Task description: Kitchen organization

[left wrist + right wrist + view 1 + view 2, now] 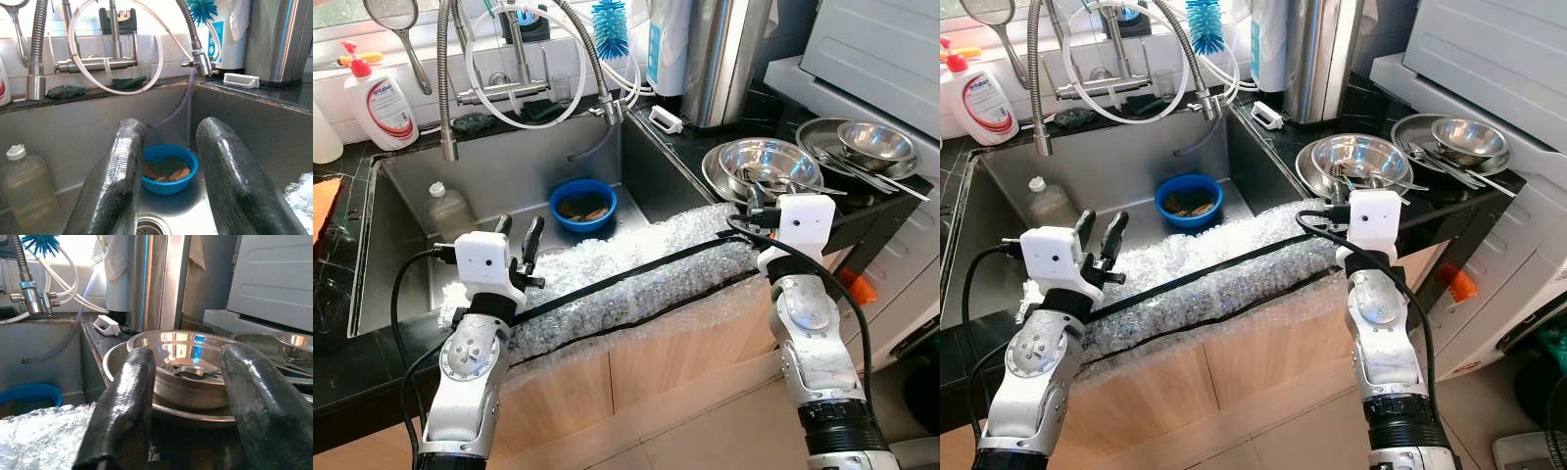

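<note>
My left gripper [519, 238] is open over the front of the steel sink [411, 176], holding nothing. Through its fingers [117, 181] I see a blue bowl [168, 169] with sponges inside, on the sink floor farther back. My right gripper [190, 406] is open at the right counter, just in front of a stack of steel bowls [769, 162] with a utensil inside. A second steel bowl [874, 140] sits on a plate with cutlery farther right. A plastic bottle [447, 209] of yellowish liquid stands in the sink's left part.
A band of bubble wrap [636, 279] with black straps covers the counter's front edge between my arms. Faucet hoses [445, 88], a soap bottle [380, 98], a blue brush [610, 29] and a tall steel canister [724, 59] line the back. A white appliance [871, 49] stands at right.
</note>
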Controlling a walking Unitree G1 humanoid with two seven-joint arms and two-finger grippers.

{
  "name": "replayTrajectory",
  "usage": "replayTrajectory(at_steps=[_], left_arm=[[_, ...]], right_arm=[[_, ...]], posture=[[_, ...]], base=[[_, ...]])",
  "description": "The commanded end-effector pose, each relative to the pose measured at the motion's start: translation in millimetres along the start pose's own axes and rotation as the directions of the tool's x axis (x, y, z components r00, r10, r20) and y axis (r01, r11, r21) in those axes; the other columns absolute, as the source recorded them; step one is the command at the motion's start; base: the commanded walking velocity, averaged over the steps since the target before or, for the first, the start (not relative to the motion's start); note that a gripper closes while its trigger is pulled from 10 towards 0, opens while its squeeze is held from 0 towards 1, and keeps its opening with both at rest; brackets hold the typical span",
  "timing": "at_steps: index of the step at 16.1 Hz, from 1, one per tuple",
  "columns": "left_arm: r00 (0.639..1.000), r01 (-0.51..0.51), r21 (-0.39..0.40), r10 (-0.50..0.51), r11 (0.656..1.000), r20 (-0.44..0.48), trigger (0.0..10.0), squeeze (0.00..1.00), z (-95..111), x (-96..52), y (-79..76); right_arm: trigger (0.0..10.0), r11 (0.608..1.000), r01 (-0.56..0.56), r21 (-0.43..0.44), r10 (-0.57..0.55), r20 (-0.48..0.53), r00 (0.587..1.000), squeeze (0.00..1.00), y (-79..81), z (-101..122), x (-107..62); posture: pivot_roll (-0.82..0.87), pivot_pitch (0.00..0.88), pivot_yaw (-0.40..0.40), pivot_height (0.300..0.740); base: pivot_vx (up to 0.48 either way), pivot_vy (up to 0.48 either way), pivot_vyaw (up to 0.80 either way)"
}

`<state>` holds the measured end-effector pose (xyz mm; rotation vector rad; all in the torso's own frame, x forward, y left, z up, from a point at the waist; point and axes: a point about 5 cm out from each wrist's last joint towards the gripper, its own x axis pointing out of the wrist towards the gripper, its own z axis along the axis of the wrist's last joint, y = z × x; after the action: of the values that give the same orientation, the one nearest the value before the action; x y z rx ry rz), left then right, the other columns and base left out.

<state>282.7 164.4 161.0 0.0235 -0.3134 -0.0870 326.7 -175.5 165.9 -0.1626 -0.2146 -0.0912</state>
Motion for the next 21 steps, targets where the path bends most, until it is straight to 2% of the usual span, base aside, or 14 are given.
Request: replayTrajectory(at_steps=[1,2,7,8,9,10,21], left_arm=[[1.0,0.008,0.028,-0.008,1.0,0.003,10.0,0.0,1.8,-0.7,-0.8],[1.0,0.008,0.029,-0.008,1.0,0.003,10.0,0.0,2.0,-0.5,-0.8],[1.0,0.005,0.027,-0.006,1.0,0.005,10.0,0.0,1.9,-0.3,-0.9],[1.0,0.006,0.027,-0.006,1.0,0.005,10.0,0.0,1.9,-0.2,-1.0],[1.0,0.007,0.027,-0.007,1.0,0.005,10.0,0.0,1.9,-0.4,-0.9],[1.0,0.007,0.027,-0.007,1.0,0.004,10.0,0.0,1.8,-0.6,-1.2],[1.0,0.009,0.026,-0.009,1.0,0.004,10.0,0.0,1.6,-0.5,-1.7]], right_arm=[[5.5,1.0,0.01,0.018,-0.01,-0.014,1.0,0.0,-1.1,-1.3,1.4],[10.0,1.0,0.01,0.019,-0.01,-0.013,1.0,0.0,-0.6,-0.7,2.1],[10.0,1.0,0.0,0.026,0.0,-0.003,1.0,0.0,1.5,2.0,4.2],[4.4,1.0,-0.002,0.026,0.002,0.0,1.0,0.0,1.6,2.5,4.5],[0.9,1.0,-0.005,0.026,0.005,0.002,1.0,0.0,1.9,2.8,4.6],[0.0,1.0,-0.008,0.028,0.008,0.004,1.0,0.0,2.1,2.9,4.3],[0.0,0.999,-0.02,0.032,0.02,0.008,1.0,0.0,5.2,4.4,5.8]], posture=[[-0.11,0.003,0.035,0.74],[-0.11,0.004,0.035,0.74],[-0.11,0.006,0.034,0.74],[-0.11,0.006,0.034,0.74],[-0.11,0.008,0.034,0.74],[-0.11,0.008,0.032,0.74],[-0.1,0.005,0.034,0.74]], base=[[0.0,0.0,0.0],[0.0,0.0,0.0],[0.0,0.0,0.0],[0.0,0.0,0.0],[0.0,0.0,0.0],[0.0,0.0,0.0],[0.0,0.0,0.0]])
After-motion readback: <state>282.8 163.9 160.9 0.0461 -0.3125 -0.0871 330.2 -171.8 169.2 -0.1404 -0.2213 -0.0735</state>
